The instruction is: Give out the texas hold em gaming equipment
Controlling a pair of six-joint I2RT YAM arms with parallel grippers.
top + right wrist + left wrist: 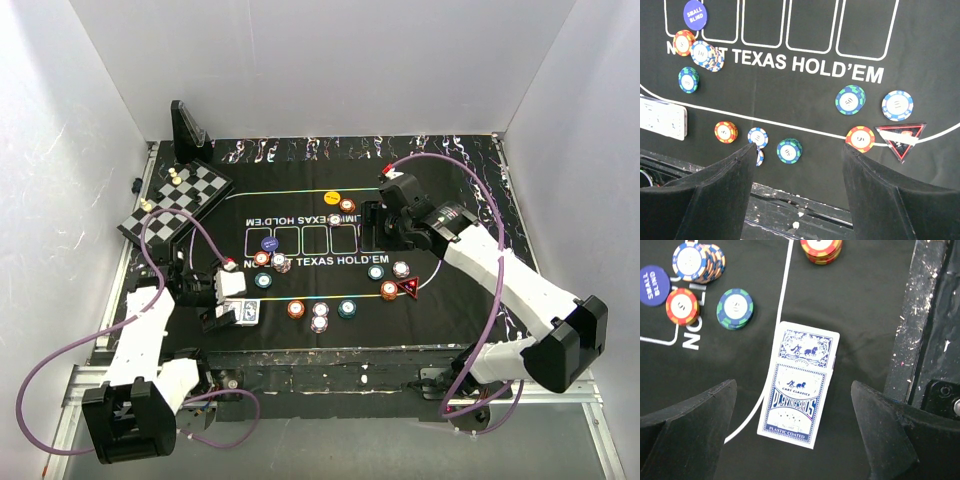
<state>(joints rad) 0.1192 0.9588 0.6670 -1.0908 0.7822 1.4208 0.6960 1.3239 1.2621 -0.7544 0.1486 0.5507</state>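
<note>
The playing-card pack is lying flat on the black mat, its printed face up, with a thick patterned-back deck poking out from under its far end. It is sitting roughly midway in the gap of the left gripper, whose fingers are flanking it on either side without touching it. Those jaws are standing wide apart and gripping nothing.

Just beyond the pack, a teal chip stack, an orange chip and a leaning blue-and-white stack are clustering beside the blue "SMALL BLIND" disc.

Across the mat, the right gripper is hovering with its jaws apart too, nothing lying between them. A teal chip and a blue-and-white chip are resting near one fingertip (both on the mat, not in the gap). An orange-and-yellow chip and the red triangle marker are sitting near the other.

The yellow disc is lying at the mat's far side, and the chessboard is occupying the far left corner.
</note>
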